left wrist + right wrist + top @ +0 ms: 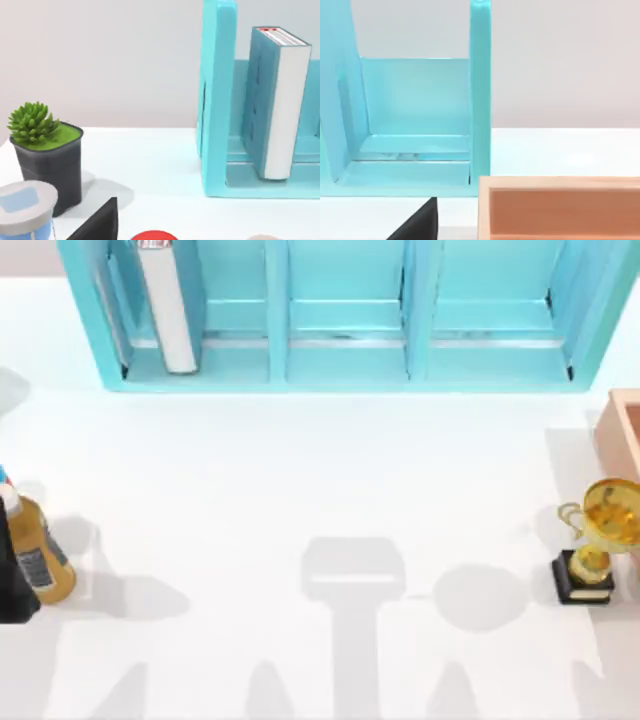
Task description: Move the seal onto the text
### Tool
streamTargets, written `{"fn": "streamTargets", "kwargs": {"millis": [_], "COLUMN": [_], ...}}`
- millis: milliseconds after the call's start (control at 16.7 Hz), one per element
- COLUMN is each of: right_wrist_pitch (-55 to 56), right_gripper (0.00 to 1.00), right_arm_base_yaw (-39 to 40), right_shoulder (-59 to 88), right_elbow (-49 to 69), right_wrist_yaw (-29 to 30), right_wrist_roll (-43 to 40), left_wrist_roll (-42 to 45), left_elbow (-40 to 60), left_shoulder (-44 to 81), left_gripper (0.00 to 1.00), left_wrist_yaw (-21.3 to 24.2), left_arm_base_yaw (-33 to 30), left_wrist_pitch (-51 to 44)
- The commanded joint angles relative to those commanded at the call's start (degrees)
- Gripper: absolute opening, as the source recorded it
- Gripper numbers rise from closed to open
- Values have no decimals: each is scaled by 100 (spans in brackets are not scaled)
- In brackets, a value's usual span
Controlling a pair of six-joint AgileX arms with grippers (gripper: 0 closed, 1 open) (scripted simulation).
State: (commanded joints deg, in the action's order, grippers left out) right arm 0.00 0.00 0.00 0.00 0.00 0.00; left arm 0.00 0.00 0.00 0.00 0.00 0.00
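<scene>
One smooth teal hardcover text (166, 306), white page edges, stands upright in the left compartment of one glossy teal shelf (345, 368) at the tabletop's far edge. One shiny gold trophy (600, 540) sits at the right edge. Can't tell how open the left gripper or right gripper is.

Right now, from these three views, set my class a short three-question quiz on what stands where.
1. True or false: the teal book lies flat on its cover.
2. Seen from the top view, which compartment of the shelf unit holds the book? A left, B middle, C right.
3. Fill in: the gold trophy stands on a ___ base.
Key: 1 false, it stands upright; 2 A; 3 black.
</scene>
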Motion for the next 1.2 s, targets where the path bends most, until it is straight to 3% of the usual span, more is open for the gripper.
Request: {"fn": "streamTargets", "kwargs": {"millis": [240, 540, 1200], "right_wrist_pitch": [0, 0, 0], "right_gripper": [100, 100, 100], "right_arm_base_yaw": [0, 0, 0], "right_shoulder": [0, 0, 0], "right_elbow": [0, 0, 0], "right_wrist_yaw": [0, 0, 0], "right_wrist_roll": [0, 0, 0], "left_wrist_roll": [-9, -62, -47], "left_elbow": [115, 915, 3319], "left_shoulder": [173, 1631, 8082], "left_gripper": [100, 100, 100], "left_wrist_yaw": [-53, -432, -1330], "left_arm_base_yaw": [-40, -316, -1252], "left_wrist_pitch": [166, 1388, 5419]}}
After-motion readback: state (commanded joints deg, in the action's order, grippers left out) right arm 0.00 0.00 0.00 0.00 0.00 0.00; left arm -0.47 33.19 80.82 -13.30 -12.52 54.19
